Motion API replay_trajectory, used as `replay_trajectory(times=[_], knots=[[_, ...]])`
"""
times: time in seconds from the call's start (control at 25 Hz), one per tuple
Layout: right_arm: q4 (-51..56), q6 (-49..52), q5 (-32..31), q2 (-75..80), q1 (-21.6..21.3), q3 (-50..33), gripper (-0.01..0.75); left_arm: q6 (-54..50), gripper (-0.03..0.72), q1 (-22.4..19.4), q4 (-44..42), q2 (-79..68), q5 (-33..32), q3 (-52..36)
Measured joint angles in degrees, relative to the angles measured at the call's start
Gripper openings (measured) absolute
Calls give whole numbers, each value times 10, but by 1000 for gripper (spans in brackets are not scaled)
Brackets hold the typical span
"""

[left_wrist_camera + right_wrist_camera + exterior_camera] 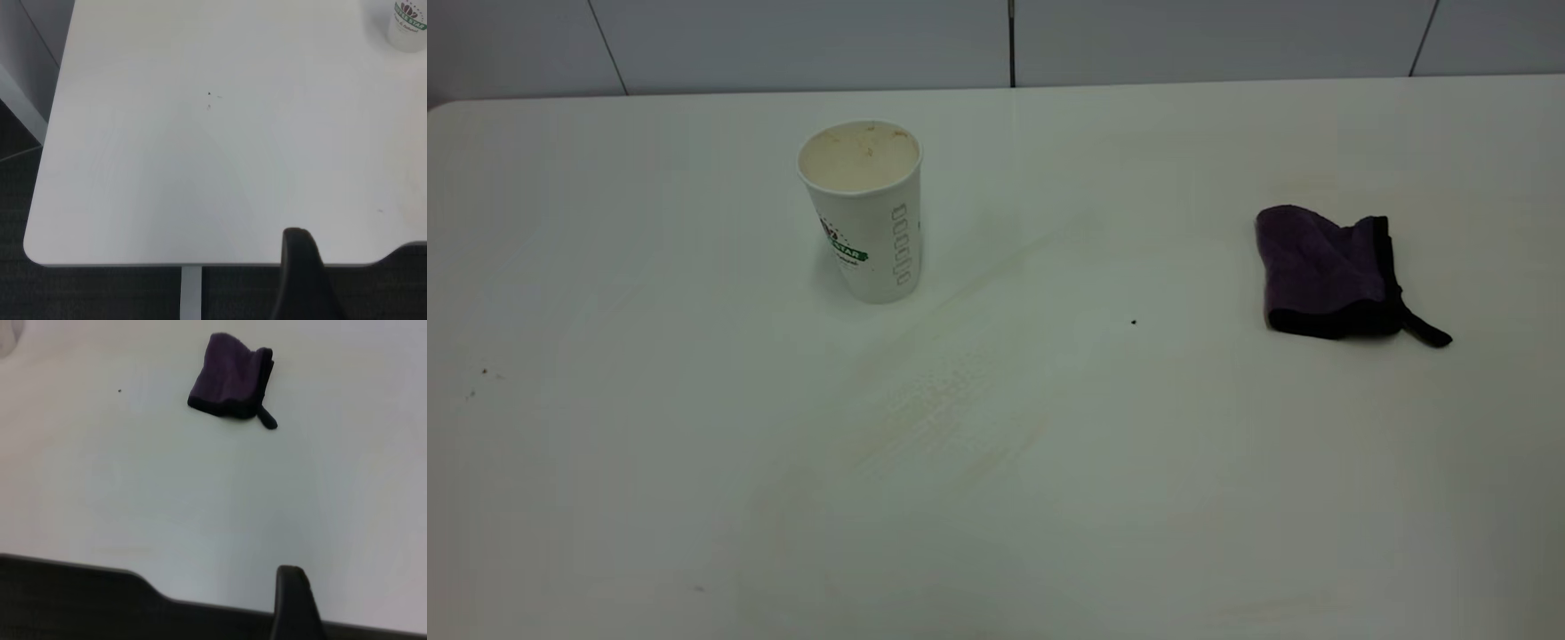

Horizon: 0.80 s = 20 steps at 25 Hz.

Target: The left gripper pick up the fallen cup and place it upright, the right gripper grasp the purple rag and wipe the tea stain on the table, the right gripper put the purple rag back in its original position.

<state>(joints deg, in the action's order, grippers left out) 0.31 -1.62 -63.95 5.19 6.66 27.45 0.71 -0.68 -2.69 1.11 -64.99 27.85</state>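
The white paper cup with green print stands upright on the white table, left of centre at the back; its base also shows in the left wrist view. The purple rag lies folded at the right, its black loop tab pointing to the front right; it also shows in the right wrist view. Faint yellowish streaks cross the table's middle. Neither arm shows in the exterior view. A dark part of my left gripper hangs over the table's edge, far from the cup. My right gripper is likewise back from the rag.
A small dark speck lies between the cup and the rag. Tiny specks lie at the left. A pale panelled wall runs behind the table. The rounded table corner and dark floor show in the left wrist view.
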Motion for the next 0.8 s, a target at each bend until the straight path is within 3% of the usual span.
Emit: replay_trajectory(times=[0.24, 0.8], knots=[[0, 0, -4, -61, -31, 0, 503, 0, 489, 0, 0, 0, 0, 0], [1, 0, -4, -61, -23, 0, 501, 0, 489, 0, 0, 0, 0, 0]])
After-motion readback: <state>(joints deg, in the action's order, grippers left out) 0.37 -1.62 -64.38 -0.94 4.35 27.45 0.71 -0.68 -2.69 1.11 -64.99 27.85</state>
